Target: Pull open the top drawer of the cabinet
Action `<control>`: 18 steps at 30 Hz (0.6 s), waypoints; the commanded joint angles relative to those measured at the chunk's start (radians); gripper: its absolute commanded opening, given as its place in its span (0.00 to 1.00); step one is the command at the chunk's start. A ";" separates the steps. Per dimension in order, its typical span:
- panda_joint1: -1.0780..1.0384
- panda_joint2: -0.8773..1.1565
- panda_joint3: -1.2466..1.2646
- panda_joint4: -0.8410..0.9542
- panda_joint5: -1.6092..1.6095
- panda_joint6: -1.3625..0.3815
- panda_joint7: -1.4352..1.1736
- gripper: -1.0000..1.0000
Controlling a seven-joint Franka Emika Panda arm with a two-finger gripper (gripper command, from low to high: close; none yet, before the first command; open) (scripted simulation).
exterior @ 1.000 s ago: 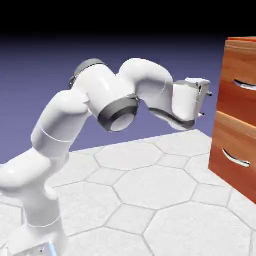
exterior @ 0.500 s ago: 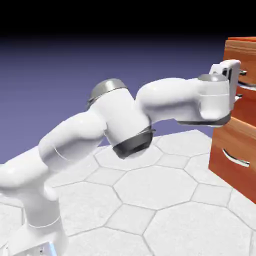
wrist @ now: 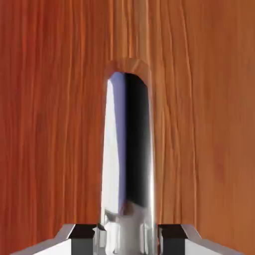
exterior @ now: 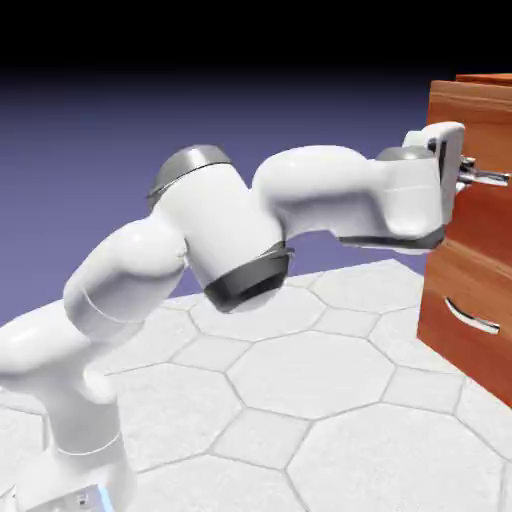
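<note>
The fingers [wrist: 83,234] are clamped on the top drawer's [exterior: 488,125] handle [wrist: 127,154], a stiff, slick bar best held mid-span for a straight pull.

The tall reddish-brown wood-grain cabinet [exterior: 478,250] walls off the exterior view's right, and the white arm's two-finger gripper [exterior: 468,170] is pressed up to its upper drawer front [wrist: 55,124], jaws clamped on the curved silver bar handle [wrist: 127,159]. Below the forearm, the pale hexagon-tiled floor [exterior: 300,400] lies open, as does the lower drawer's silver handle [exterior: 470,316].
</note>
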 commanded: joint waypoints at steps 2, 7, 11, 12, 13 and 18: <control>-0.072 -0.021 0.050 -0.072 -0.006 -0.017 0.026 0.00; -0.253 -0.052 0.186 -0.238 -0.009 -0.052 0.070 0.00; -0.398 -0.049 0.304 -0.362 -0.001 -0.077 0.080 0.00; -0.434 -0.045 0.335 -0.392 0.000 -0.083 0.082 0.00; -0.470 -0.052 0.363 -0.416 -0.004 -0.085 0.098 0.00; -0.609 -0.199 0.451 -0.432 -0.063 -0.042 0.302 0.00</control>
